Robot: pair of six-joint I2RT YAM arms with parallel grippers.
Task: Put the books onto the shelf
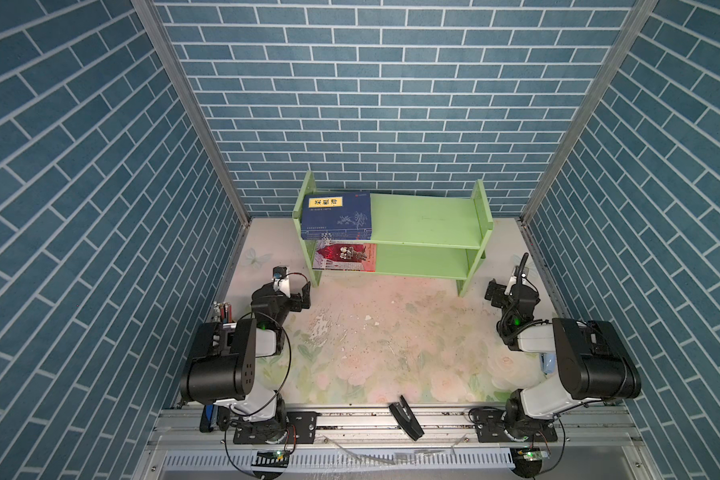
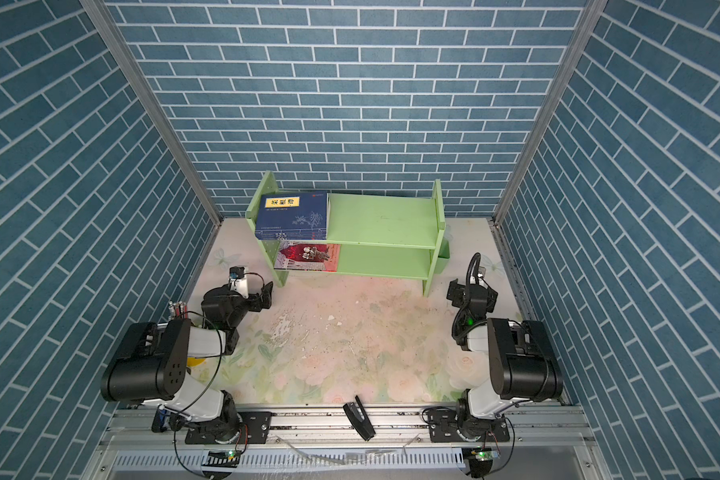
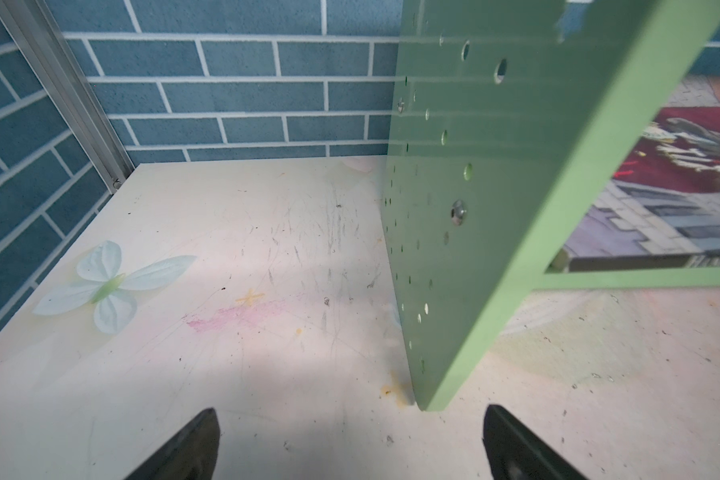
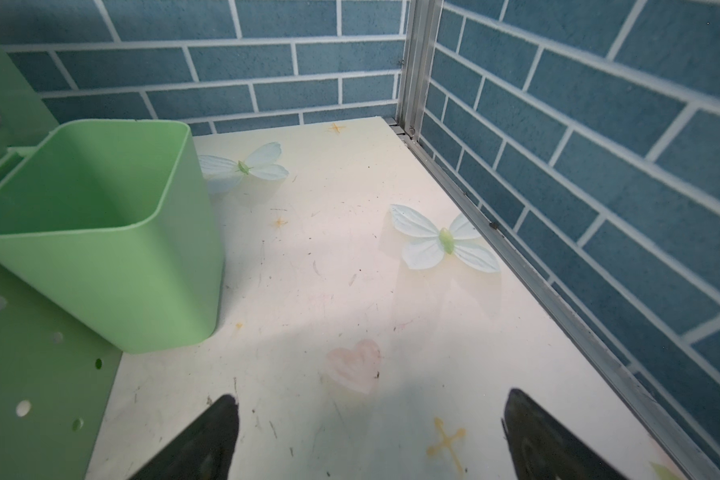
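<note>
Books lie on the shelf (image 1: pixel 425 220); both grippers are spread wide and empty.

In both top views the dark blue books (image 1: pixel 336 216) are stacked flat at the left end of the top tier, and the red book (image 2: pixel 308 257) lies flat right below them on the lower tier. The left gripper (image 3: pixel 350 440) hovers low over the table (image 1: pixel 391 332), close to the foot of the shelf's left side panel (image 3: pixel 474 208), its jaws far apart and holding nothing. The right gripper (image 4: pixel 371 432), equally wide and empty, sits near the right end, beside the green cup (image 4: pixel 100 232) at that side.
</note>
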